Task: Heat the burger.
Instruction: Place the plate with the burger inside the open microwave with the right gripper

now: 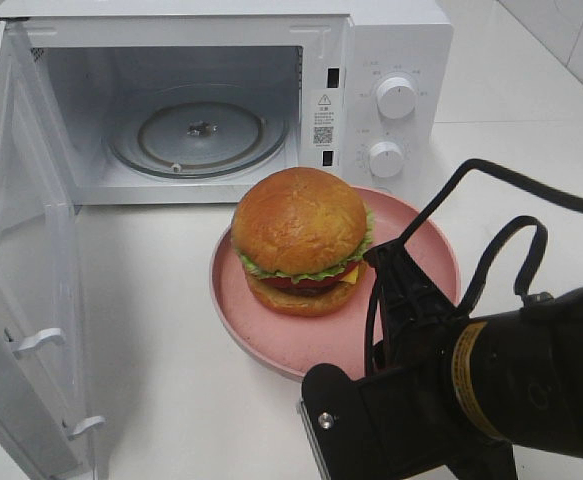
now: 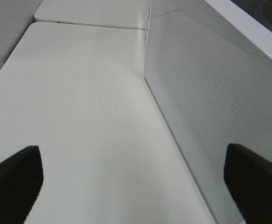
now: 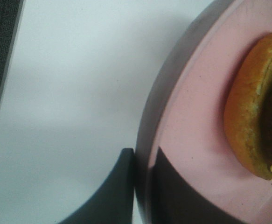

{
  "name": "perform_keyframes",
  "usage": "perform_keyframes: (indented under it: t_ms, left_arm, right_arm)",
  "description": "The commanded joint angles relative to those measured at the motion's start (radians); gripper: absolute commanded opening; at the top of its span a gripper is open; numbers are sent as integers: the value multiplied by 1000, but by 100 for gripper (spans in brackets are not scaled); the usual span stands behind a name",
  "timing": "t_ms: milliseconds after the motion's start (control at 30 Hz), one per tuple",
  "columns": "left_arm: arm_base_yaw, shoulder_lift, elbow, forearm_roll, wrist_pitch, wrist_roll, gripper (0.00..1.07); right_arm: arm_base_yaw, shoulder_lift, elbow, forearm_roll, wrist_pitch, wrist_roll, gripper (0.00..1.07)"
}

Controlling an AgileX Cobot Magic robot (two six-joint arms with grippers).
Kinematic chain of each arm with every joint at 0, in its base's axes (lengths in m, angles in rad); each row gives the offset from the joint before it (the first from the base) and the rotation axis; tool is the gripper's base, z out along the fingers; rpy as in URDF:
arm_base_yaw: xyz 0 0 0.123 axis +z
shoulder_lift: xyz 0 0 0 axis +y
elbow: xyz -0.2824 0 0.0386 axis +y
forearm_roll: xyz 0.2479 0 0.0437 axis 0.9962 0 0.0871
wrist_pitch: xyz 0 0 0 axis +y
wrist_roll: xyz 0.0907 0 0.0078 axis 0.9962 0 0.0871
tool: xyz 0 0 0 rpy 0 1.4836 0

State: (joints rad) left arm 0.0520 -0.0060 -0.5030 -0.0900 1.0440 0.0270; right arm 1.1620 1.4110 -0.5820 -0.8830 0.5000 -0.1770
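My right pincer point(image 3: 142, 157) is clamped on the rim of the pink plate point(image 1: 254, 322) in front of the microwave point(image 1: 401, 55). The burger point(image 1: 301, 238) sits on this plate. My left pincer point(image 2: 133, 179) is apart beside the microwave's open door point(image 1: 26, 240).

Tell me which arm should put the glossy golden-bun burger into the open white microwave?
Right: its fingers pinch the rim of the round pink plate carrying the burger; the left fingers stand open beside the microwave door.

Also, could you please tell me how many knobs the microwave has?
2: an upper knob and a lower knob directly below it, both on the microwave control panel; none looks hidden.
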Motion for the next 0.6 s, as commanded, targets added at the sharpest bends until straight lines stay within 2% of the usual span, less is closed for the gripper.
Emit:
perform_keyframes:
  t_ms: [33, 233, 433, 600]
  left_arm:
    - [0, -18, 3, 1, -10, -6, 98]
    - [0, -18, 3, 1, -10, -6, 98]
    - [0, -18, 3, 1, -10, -6, 98]
    - [0, -18, 3, 1, -10, -6, 98]
  right_arm:
    - [-40, -12, -8, -14, -40, -100, 0]
    - [-120, -12, -70, 88, -64, -273, 0]
    - [-155, -12, -88, 169, -129, -388, 0]
    - [-190, -12, -88, 320, -142, -584, 0]
